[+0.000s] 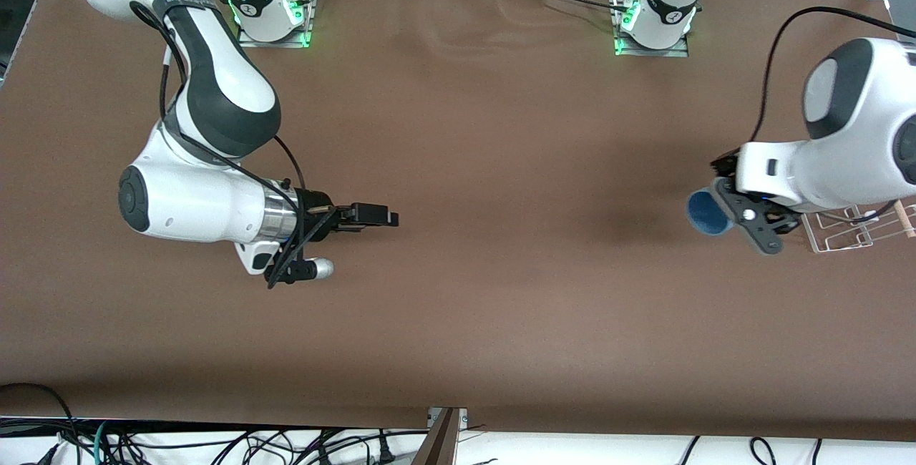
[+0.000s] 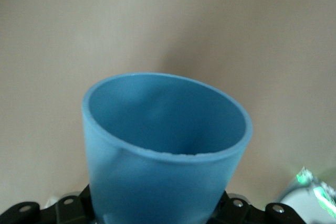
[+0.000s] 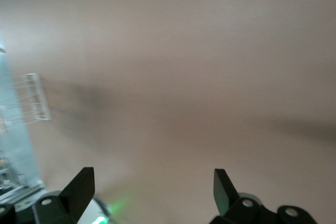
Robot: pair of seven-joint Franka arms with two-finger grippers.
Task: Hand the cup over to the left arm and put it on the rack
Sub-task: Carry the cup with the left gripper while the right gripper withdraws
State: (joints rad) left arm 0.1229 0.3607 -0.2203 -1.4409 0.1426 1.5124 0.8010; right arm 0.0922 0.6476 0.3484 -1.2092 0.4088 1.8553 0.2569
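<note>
the cup sits clamped in the left gripper, its jaws closed on the base, its open mouth turned sideways toward the right arm's end of the worktop, up in the air just beside the rack. it is a plain light-blue tapered tumbler, smooth, no handle. the left arm is held high with its gripper pointing nearly straight down. the right gripper waits over bare worktop, jaws wide apart and holding nothing

Cup beside rack, above table.
</note>
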